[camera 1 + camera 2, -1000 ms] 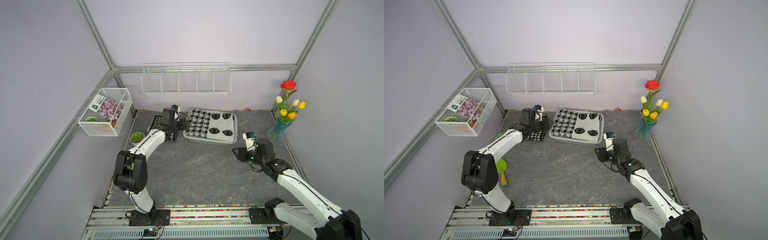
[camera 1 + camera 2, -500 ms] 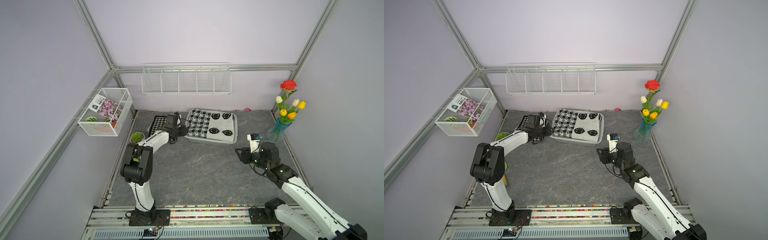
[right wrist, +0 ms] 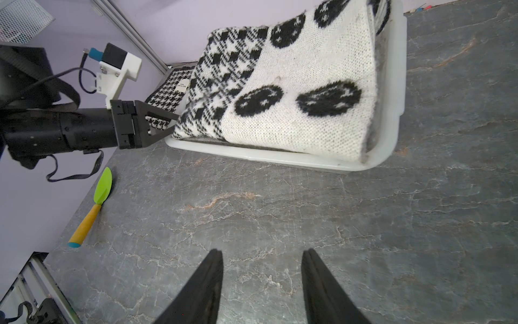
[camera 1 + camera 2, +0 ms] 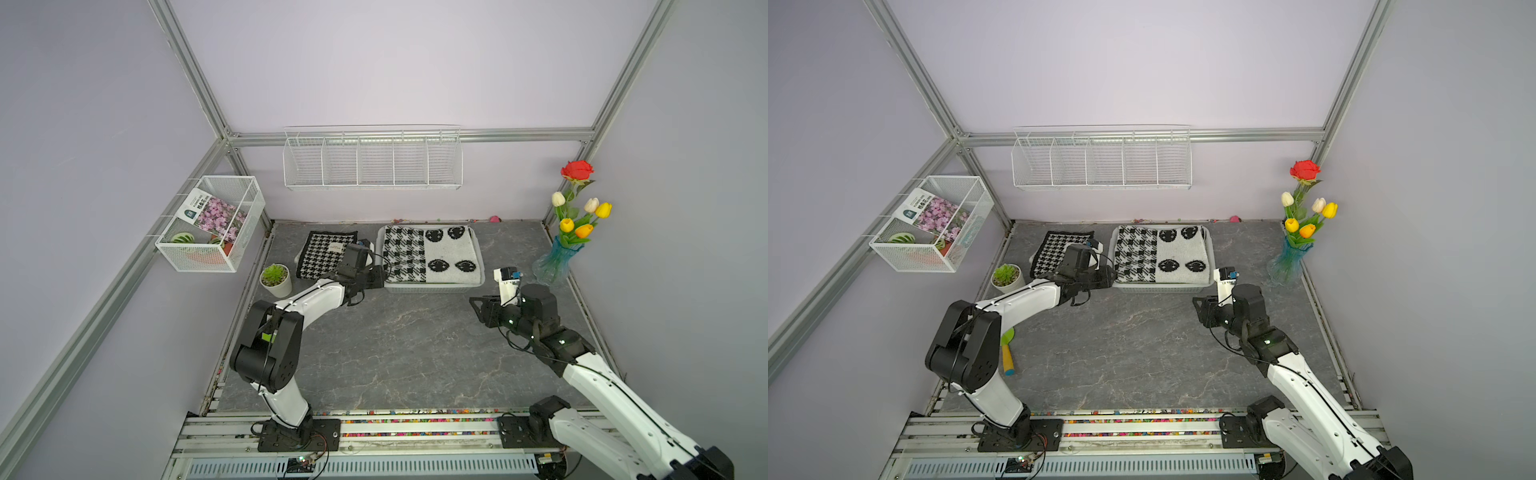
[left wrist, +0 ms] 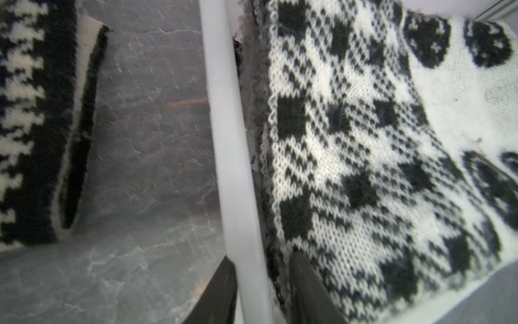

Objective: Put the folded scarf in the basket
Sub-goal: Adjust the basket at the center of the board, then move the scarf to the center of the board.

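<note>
Scarf (image 4: 432,257) in black and white, folded, is seen lying inside the basket (image 4: 432,287), which is nearly filled by it; half of its top is patterned in houndstooth checks and half is white with dark round marks. The basket is set on the grey bench (image 4: 395,345) close to the back wall. The left pincer (image 4: 380,276) is placed at the basket's near left corner. In the left wrist view it is shown closed on the rim of the basket (image 5: 224,112): one finger (image 5: 221,283) is pressed to the outside of the rim and the other is lodged inside, against the edge of the scarf (image 5: 364,140). That hold is also shown in the right wrist view, where the left pincer (image 3: 173,122) is set above and below that corner. The right pincer (image 4: 473,301) is held open and empty over the bench, just in front of the basket's right end; only bare bench is seen between its fingers (image 3: 207,280). A smaller houndstooth cloth (image 4: 326,257) with a label is laid flat on the bench just beside the basket's left side, with a strip of bench between them. A potted plant (image 4: 275,279) is stood near the cloth's front corner, a green trowel (image 4: 1007,351) is laid by the left arm, and a vase (image 4: 552,266) of flowers is stood in the right back corner.
</note>
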